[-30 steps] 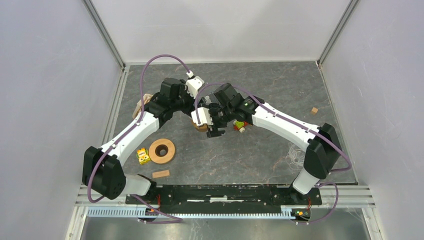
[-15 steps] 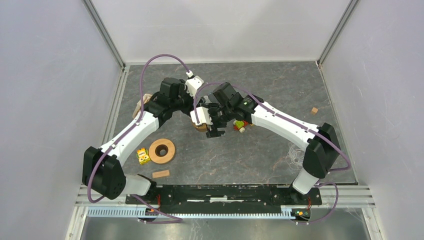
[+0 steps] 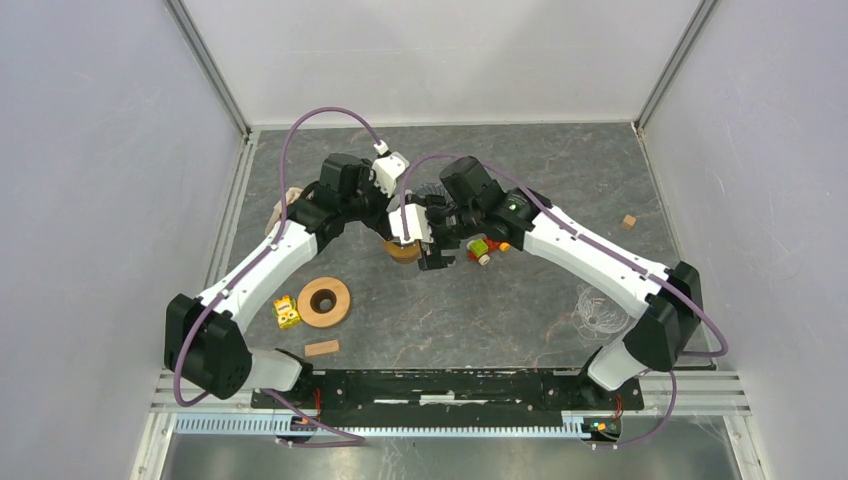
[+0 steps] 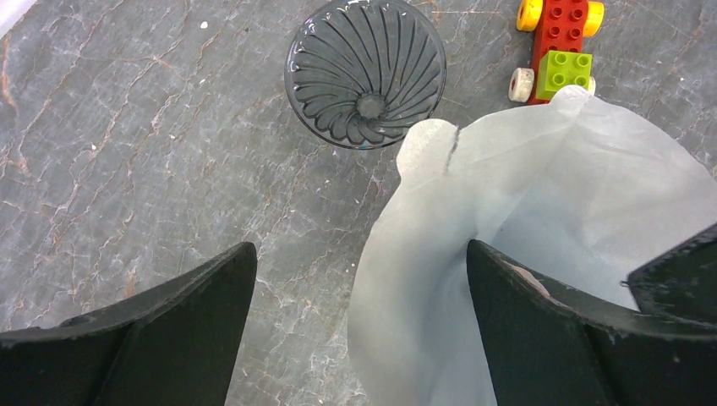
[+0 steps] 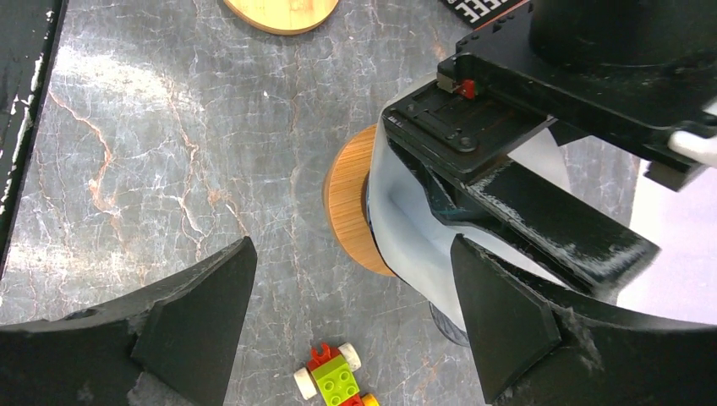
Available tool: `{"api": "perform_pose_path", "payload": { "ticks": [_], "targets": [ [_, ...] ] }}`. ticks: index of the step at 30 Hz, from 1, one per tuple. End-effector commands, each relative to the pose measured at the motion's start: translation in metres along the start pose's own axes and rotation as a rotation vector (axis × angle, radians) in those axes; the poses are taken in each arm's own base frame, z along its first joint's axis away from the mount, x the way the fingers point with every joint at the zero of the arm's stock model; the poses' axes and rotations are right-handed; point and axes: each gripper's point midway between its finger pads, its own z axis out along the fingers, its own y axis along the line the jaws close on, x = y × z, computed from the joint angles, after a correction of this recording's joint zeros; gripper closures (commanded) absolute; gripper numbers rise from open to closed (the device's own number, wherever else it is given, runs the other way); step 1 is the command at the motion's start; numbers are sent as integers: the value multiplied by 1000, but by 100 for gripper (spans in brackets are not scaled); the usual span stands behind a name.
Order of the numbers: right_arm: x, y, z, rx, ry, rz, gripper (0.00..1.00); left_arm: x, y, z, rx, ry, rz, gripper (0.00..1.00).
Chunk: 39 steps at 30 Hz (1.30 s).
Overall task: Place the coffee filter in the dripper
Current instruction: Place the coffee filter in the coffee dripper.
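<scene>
The white paper coffee filter, a gaping cone with a seamed tab, sits over a round wooden disc, beside but not in the ribbed dark-glass dripper on the grey marbled surface. Left claw and right claw are spread, pinching nothing. Next, probably: regrasp the rim and carry it over the dripper.

Item count: one coffee filter, one glass dripper and two round wooden bases. Additional items: one brick toy car, one yellow cube and two small wooden blocks.
</scene>
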Motion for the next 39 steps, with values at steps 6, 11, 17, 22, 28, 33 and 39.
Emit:
{"api": "perform_pose_path", "payload": {
  "ticks": [6, 11, 17, 22, 28, 33, 39],
  "targets": [
    [-23, -11, -25, 77, -50, -33, 8, -31, 1, -16, 1, -78, 51, 0],
    [-14, -4, -18, 53, -36, -18, 8, -36, 0, -19, 1, -90, 52, 0],
    [-4, -2, -9, 34, -19, -1, 8, -38, -3, -23, 15, -97, 48, 0],
    [2, -3, -3, 29, -13, 10, 9, -41, -5, -27, 19, -109, 47, 0],
    [5, -4, 3, 19, -4, 21, 9, -48, -6, -31, 25, -130, 33, 0],
    [5, -6, 4, 20, -3, 22, 9, -52, -6, -35, 23, -139, 38, 0],
    [8, -7, 6, 16, 3, 25, 9, -54, -4, -40, 7, -147, 41, 0]
  ]
}}
